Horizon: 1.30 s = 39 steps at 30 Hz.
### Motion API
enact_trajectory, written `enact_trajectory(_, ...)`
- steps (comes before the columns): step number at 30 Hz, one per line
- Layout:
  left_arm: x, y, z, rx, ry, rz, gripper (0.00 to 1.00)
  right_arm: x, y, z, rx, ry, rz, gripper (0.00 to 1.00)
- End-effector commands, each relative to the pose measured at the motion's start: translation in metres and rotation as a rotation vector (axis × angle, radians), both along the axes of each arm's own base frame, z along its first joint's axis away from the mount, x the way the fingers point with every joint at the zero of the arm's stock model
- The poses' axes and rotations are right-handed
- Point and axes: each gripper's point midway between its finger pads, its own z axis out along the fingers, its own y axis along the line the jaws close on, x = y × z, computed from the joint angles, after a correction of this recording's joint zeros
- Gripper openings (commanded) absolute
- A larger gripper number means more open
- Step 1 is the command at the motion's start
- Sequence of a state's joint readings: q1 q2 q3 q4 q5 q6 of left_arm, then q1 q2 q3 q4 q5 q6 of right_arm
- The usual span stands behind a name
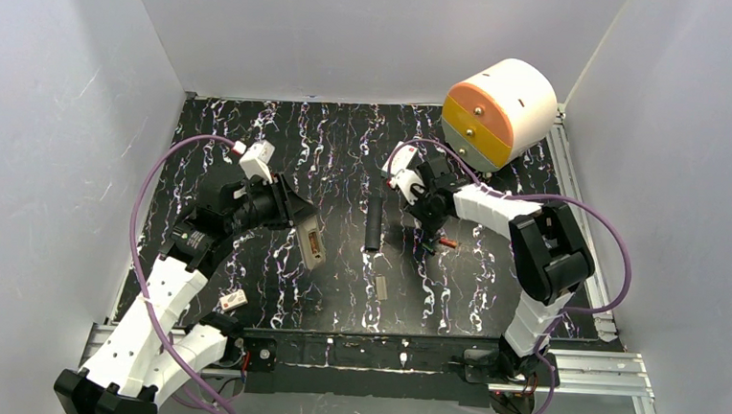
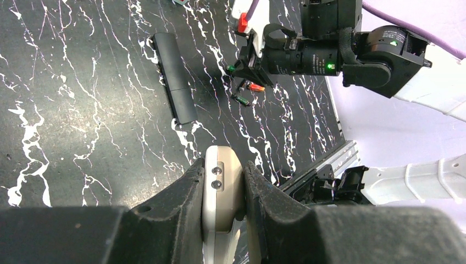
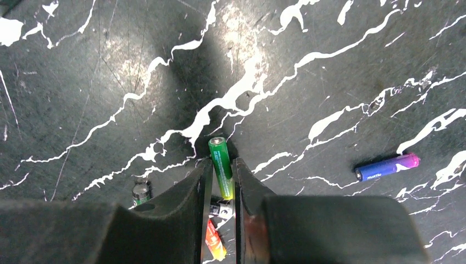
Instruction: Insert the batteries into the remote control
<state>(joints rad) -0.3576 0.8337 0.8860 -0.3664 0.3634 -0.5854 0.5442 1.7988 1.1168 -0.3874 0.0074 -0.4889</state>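
My left gripper is shut on the remote control, a white and beige handset held above the table at centre left. In the left wrist view the remote control stands edge-on between the fingers of the left gripper. My right gripper is low over the batteries at centre right. In the right wrist view the right gripper is part open around a green battery. A dark battery, a red-orange battery and a blue-purple battery lie around it.
A long black bar lies on the black marbled table between the arms. A small grey piece lies nearer the front. A white box with a red mark sits by the left arm. A round orange-and-white drawer unit stands at the back right.
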Motion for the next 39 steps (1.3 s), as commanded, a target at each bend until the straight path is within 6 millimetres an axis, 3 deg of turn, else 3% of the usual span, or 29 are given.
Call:
enact_trajectory(1, -0.002, -0.001, 0.014, -0.013, -0.047, -0.018, 0.0, -0.005, 0.007, -0.018, 0.033, 0.055, -0.028, 0.29)
enact_trajectory(8, -0.001, -0.004, 0.011, -0.014, -0.036, -0.028, 0.0, -0.011, 0.007, -0.034, 0.024, 0.113, -0.065, 0.36)
enact_trajectory(11, 0.0, -0.004, 0.01, -0.012, -0.033, -0.028, 0.0, -0.01, 0.007, -0.037, 0.013, 0.132, -0.095, 0.24)
enact_trajectory(14, 0.0, -0.004, 0.009, -0.009, -0.027, -0.03, 0.0, -0.007, 0.008, -0.037, 0.01, 0.134, -0.109, 0.2)
enact_trajectory(19, 0.0, -0.004, 0.006, -0.008, -0.02, -0.03, 0.0, -0.005, 0.006, -0.026, 0.018, 0.098, -0.12, 0.41)
enact_trajectory(22, 0.0, -0.005, 0.006, -0.011, -0.017, -0.032, 0.0, -0.009, 0.005, -0.02, 0.02, 0.101, -0.122, 0.47)
enact_trajectory(33, -0.003, -0.002, 0.0, -0.002, -0.01, -0.027, 0.0, -0.023, -0.01, -0.027, -0.031, 0.108, -0.13, 0.4)
enact_trajectory(39, -0.004, -0.002, -0.001, 0.001, -0.008, -0.026, 0.0, -0.027, -0.015, -0.041, -0.067, 0.151, -0.144, 0.36)
